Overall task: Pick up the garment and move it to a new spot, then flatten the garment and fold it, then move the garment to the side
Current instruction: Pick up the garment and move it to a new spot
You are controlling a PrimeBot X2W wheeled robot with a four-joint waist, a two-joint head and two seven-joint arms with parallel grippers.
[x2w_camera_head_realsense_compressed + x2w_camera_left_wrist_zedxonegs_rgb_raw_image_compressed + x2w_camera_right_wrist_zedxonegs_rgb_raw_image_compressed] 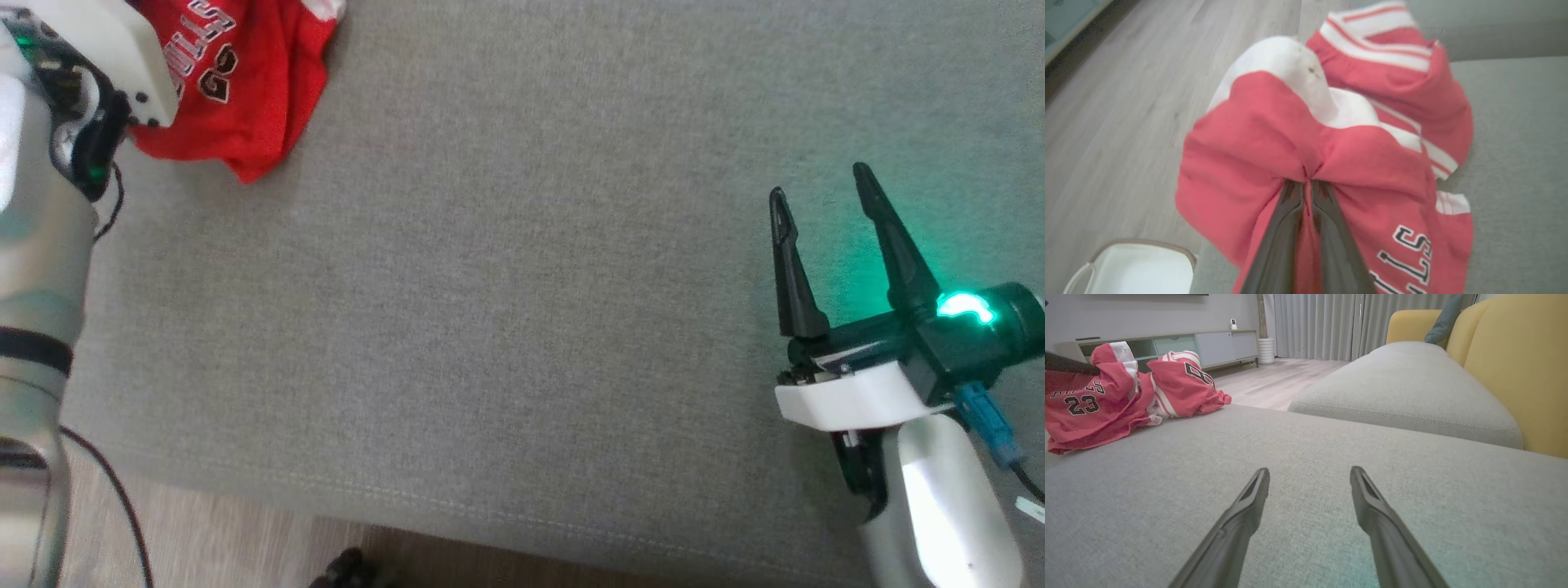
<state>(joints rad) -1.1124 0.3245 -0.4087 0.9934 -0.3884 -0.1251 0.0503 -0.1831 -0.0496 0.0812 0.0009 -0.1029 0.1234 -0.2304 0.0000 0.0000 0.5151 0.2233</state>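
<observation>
The red jersey (1241,139) with white stripes lies in a crumpled heap on the grey sofa seat (506,294). In the head view it sits far up at 11 o'clock, close to the seat's edge.

The left gripper (1307,183) has its two dark fingers pressed together. They pinch a fold of the red cloth between their tips, and the cloth puckers around that spot. Black and white letters show on the jersey at 5 o'clock in the left wrist view. A white tub (1139,265) stands on the wooden floor (1106,122) at 8 o'clock in that view, just beside the seat.

The right gripper (820,184) is at 3 o'clock in the head view, well apart from the jersey. Its fingers are spread wide, and nothing is between them. It is low over the bare seat, and a green light (963,309) glows on its wrist.

In the right wrist view the jersey is at 10 o'clock and shows the number 23. Another grey cushion (1404,388) lies at 1 o'clock, with a yellow backrest (1515,375) at 2 o'clock.
</observation>
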